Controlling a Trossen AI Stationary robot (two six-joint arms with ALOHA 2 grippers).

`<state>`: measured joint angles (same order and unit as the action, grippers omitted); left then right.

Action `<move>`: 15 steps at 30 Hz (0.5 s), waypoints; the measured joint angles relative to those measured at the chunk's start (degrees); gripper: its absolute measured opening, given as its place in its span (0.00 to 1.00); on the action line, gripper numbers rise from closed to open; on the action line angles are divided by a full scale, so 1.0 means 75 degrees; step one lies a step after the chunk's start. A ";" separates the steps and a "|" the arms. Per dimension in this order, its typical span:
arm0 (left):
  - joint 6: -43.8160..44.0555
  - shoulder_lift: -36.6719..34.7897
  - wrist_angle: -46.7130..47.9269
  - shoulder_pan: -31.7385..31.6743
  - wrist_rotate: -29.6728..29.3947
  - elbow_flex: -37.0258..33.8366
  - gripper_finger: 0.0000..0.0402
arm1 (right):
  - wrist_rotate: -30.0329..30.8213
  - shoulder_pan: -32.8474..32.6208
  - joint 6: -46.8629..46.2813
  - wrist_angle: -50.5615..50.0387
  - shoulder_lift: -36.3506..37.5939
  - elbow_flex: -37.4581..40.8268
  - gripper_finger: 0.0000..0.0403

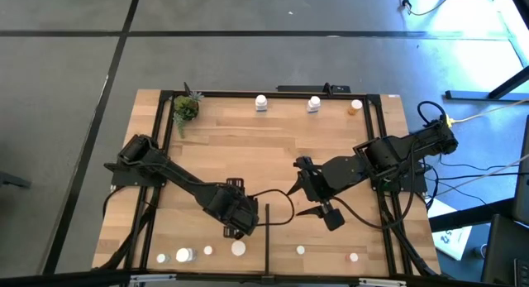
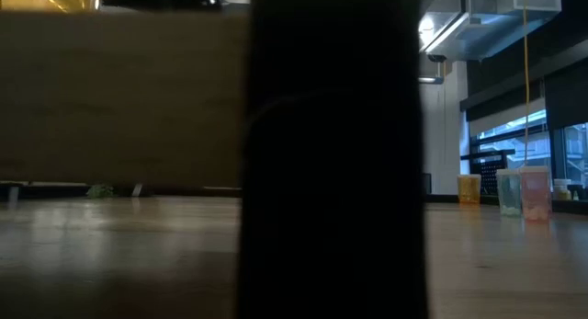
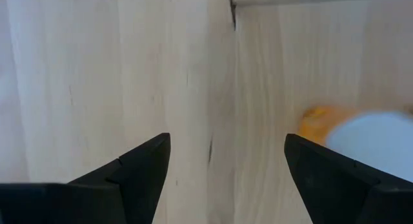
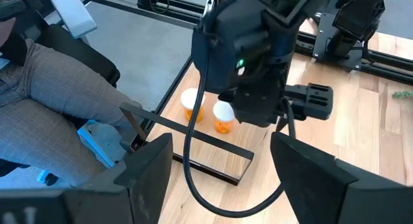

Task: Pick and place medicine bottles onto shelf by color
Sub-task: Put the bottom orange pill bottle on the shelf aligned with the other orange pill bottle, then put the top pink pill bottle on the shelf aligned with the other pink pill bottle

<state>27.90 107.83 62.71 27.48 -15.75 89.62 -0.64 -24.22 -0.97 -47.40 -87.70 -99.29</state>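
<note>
Orange medicine bottle (image 3: 321, 121) upright near shelf (image 1: 273, 146) front edge, white cap up, left gripper (image 3: 222, 162) part open above it, right gripper (image 4: 219, 161) part open, empty.

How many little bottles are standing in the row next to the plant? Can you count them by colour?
White bottles: 2
Orange bottle: 1
Total: 3

Bottles (image 1: 261, 102) and plant (image 1: 185, 109) on shelf (image 1: 248, 146)
</note>
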 joint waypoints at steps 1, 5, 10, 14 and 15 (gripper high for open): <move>0.0032 0.0004 0.0068 0.0027 0.0020 -0.0012 0.74 | 0.0000 -0.0001 0.0000 0.0000 0.0000 0.0000 0.66; 0.0140 0.0004 -0.0031 0.0093 0.0035 -0.0008 0.74 | 0.0000 -0.0001 0.0000 0.0003 0.0000 0.0000 0.66; 0.0187 0.0001 0.0049 0.0146 -0.0114 -0.0007 0.74 | 0.0000 -0.0001 0.0000 0.0003 0.0000 0.0000 0.66; 0.0213 -0.0248 0.0171 0.0079 -0.0427 0.0025 0.74 | 0.0000 -0.0001 0.0000 0.0000 0.0000 0.0000 0.66; 0.0221 -0.0403 0.0176 0.0049 -0.0508 0.0030 0.74 | 0.0000 0.0000 0.0000 0.0003 0.0000 0.0000 0.66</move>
<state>29.55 104.80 64.03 27.85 -19.57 89.84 -0.64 -24.22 -0.97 -47.37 -87.70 -99.29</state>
